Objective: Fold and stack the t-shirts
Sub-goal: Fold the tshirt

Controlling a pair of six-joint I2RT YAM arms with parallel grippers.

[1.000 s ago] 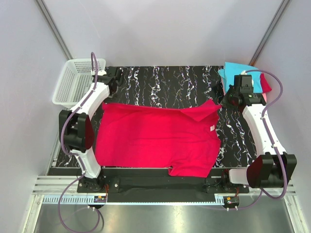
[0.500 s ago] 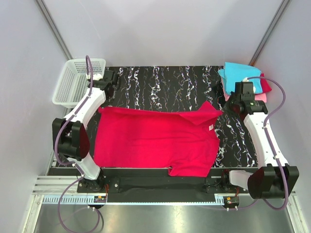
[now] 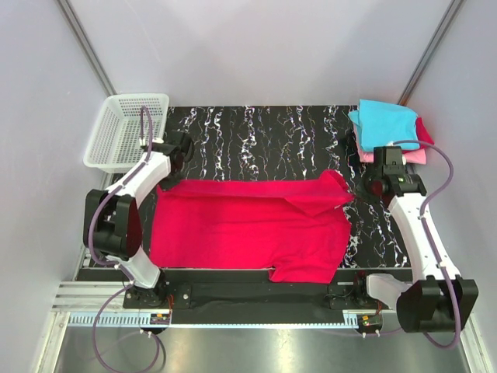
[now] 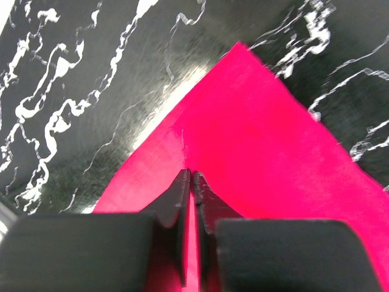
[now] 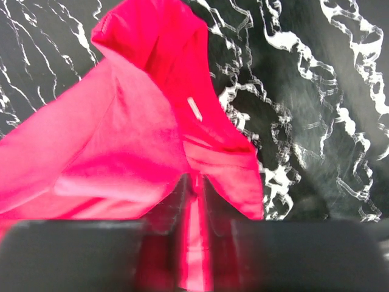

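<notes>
Left wrist, right wrist — L fingers [image 4: 175, 204], R fingers [image 5: 163, 205] clamp crimson t-shirt [image 3: 248, 225] edge.

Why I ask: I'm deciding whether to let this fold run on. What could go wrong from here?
1. The right gripper grips the crimson t-shirt at a bunched, doubled-over corner, so the fold may come out crooked there.
2. The left gripper pinches only the thin edge near the far left corner, and it could slip out.
3. The folded stack lies close beside the right arm, and a sweep might nudge it.
</notes>
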